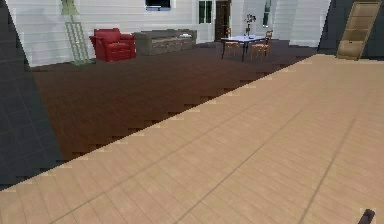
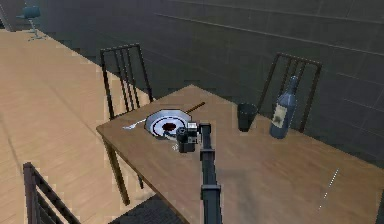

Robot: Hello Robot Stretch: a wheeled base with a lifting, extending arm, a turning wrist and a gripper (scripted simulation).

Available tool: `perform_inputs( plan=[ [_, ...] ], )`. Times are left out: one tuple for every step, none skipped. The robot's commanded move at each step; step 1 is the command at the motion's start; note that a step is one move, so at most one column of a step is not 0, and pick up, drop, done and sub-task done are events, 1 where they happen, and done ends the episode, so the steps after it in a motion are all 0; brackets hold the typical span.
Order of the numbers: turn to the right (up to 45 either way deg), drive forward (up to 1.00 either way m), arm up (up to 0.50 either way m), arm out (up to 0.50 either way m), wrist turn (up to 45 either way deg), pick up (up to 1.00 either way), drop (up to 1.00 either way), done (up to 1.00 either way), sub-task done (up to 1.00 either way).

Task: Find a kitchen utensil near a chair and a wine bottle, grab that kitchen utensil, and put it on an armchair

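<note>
A wooden table (image 2: pixel 270 165) carries a white plate (image 2: pixel 165 121). A thin silver utensil (image 2: pixel 134 126) lies at the plate's left edge, and a slim dark stick (image 2: pixel 191 106) lies at its far right side. A dark wine bottle (image 2: pixel 284 108) and a dark cup (image 2: pixel 246 117) stand further right. Dark chairs stand behind the table at the left (image 2: pixel 127 75) and at the right (image 2: pixel 297 78). My arm (image 2: pixel 208 175) rises over the table, and its gripper (image 2: pixel 178 136) ends at the plate; I cannot tell whether it holds anything. A red armchair (image 1: pixel 112 45) stands far across the room.
A third dark chair (image 2: pixel 45 198) stands at the table's near left corner. Far off are a grey sofa (image 1: pixel 165 40), a pale green floor lamp, a small dining table with chairs (image 1: pixel 246 42) and a wooden shelf (image 1: pixel 358 30). Bare floor lies between.
</note>
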Motion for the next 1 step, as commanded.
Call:
perform_inputs(
  plan=[
    [0.0, 0.0, 0.0, 0.0, 0.0, 1.0, 0.0, 0.0, 0.0]
  ],
)
